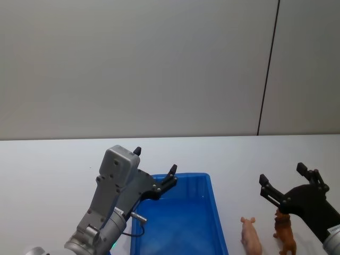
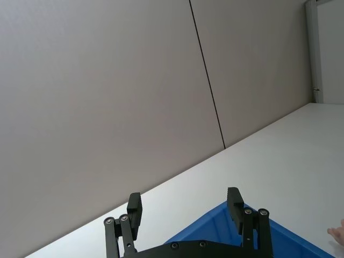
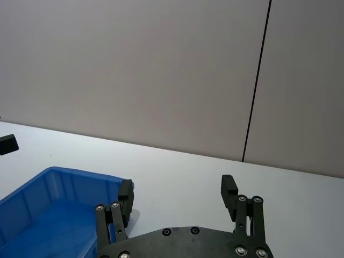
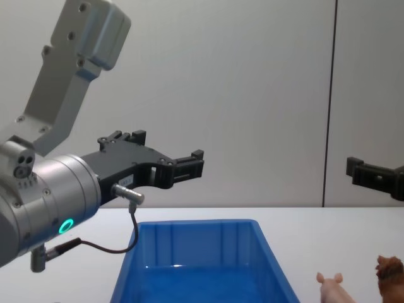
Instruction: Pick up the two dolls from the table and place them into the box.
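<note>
On the right side of the white tabletop (image 1: 53,159), just right of the blue box (image 1: 213,208), the pink pig (image 1: 250,235) and the brown lion (image 1: 285,232) stand side by side, close but apart, long axes running near to far. Our right end effector (image 1: 282,175) hangs spread wide and empty above and a little beyond them, so we judge it the nearer arm. Our left end effector (image 1: 155,161), also spread and empty, hovers over the box's far left rim. The tabletop is bare beyond the dolls; the gap between them is narrow.
</note>
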Robot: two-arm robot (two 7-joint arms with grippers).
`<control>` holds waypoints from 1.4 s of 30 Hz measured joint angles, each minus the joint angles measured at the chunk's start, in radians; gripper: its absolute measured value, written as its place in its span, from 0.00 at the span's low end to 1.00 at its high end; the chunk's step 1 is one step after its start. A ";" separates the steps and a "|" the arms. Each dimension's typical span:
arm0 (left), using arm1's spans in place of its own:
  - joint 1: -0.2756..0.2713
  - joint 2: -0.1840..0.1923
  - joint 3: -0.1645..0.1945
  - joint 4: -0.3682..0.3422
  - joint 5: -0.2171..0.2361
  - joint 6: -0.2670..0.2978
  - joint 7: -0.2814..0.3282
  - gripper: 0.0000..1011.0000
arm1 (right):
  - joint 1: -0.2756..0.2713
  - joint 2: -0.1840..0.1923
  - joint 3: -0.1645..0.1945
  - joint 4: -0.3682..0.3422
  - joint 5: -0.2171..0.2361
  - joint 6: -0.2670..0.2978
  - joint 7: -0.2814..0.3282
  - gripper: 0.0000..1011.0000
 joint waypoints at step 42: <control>0.000 0.000 0.000 0.000 0.000 0.000 0.000 0.99 | 0.000 0.000 0.000 0.000 0.000 0.000 0.000 0.99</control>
